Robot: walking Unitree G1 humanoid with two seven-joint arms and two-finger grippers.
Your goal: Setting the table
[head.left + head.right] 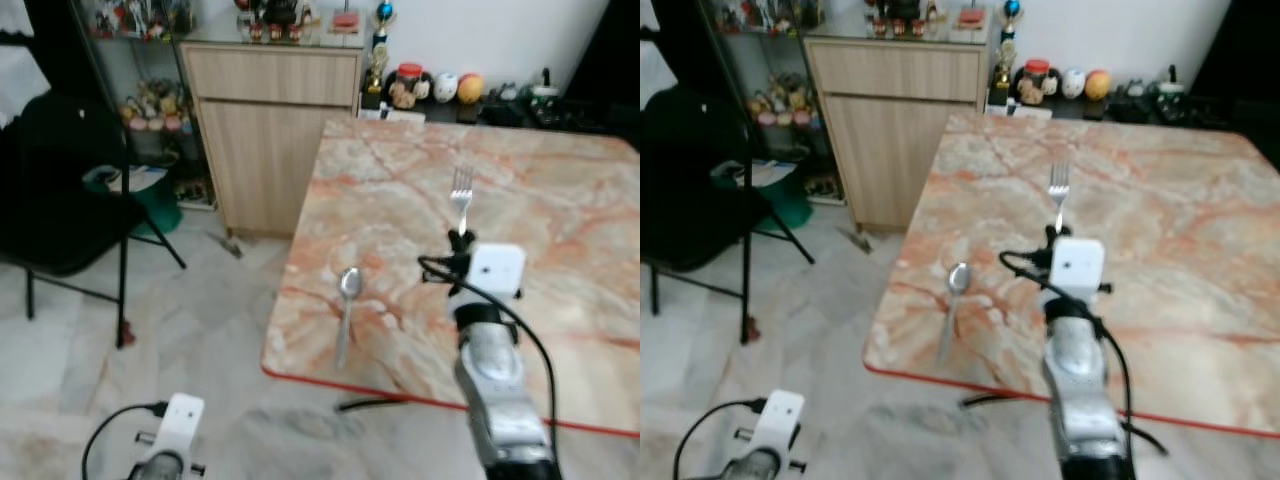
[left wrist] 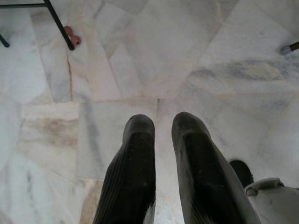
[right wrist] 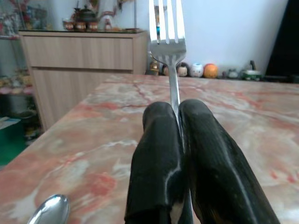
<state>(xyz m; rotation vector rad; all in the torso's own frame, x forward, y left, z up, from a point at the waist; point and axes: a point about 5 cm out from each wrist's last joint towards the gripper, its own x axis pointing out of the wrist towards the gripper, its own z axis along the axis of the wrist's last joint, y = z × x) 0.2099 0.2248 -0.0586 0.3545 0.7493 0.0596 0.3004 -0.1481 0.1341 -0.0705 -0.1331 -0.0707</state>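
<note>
A silver fork (image 1: pixel 461 197) is held over the marble table (image 1: pixel 560 200), tines pointing away from me. My right gripper (image 3: pixel 176 112) is shut on the fork's handle, above the table's near middle. A silver spoon (image 1: pixel 347 310) lies on the table near its front left corner, left of the right arm (image 1: pixel 495 380). The spoon's bowl (image 3: pixel 49 210) appears in the right wrist view. My left gripper (image 2: pixel 161 126) hangs low over the floor, its fingers a narrow gap apart and holding nothing.
A wooden cabinet (image 1: pixel 270 130) stands beyond the table's left corner, with a glass shelf of trinkets (image 1: pixel 150 100) beside it. A black folding chair (image 1: pixel 70 200) stands at the left. Small ornaments (image 1: pixel 440 88) line the back wall. Marble floor (image 1: pixel 180 330) lies left of the table.
</note>
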